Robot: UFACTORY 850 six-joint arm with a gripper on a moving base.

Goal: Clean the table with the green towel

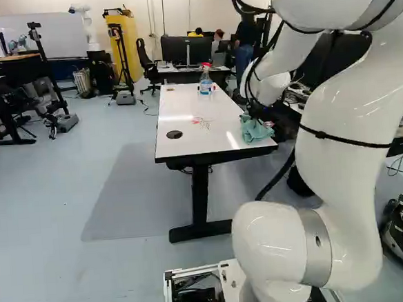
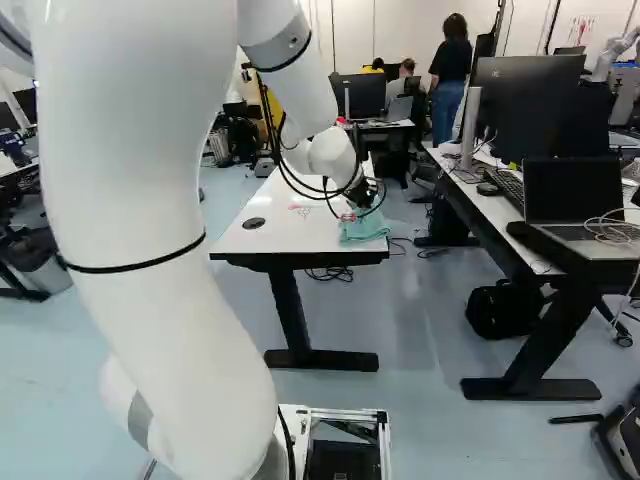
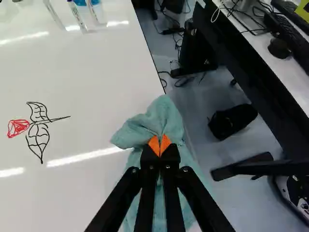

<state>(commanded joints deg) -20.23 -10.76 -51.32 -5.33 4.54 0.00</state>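
Green towel [image 3: 159, 117] bunched at the near right corner of the white table [image 1: 185, 119], partly on the top, with some looking to lap over the edge by the floor gap. Gripper [image 3: 160, 145] on it: orange pads nearly together, a fold of cloth pinched between, rest spreading out around and under the fingers. Beside the towel, across the top, sits the drawing [image 3: 37, 126], red bloom, black stem and leaves, all lines intact and apart from the cloth. Farther along: marker pens [image 3: 77, 15] and a clear bottle [image 1: 205, 80] with a red cap. Side desk [image 2: 490, 205] with monitors and laptop is across the gap. Step in hand: towel gripped, wiping of the drawing not yet done, so early stage, I'd judge. Next: hold the pinch, bring the cloth inward over the drawing, press lightly, sweep back and forth till the ink lifts. Risks: small pinch could slip, bunched cloth may leave streaks or let fingertips scrape the top, long strokes toward the far end could knock pens or bottle.
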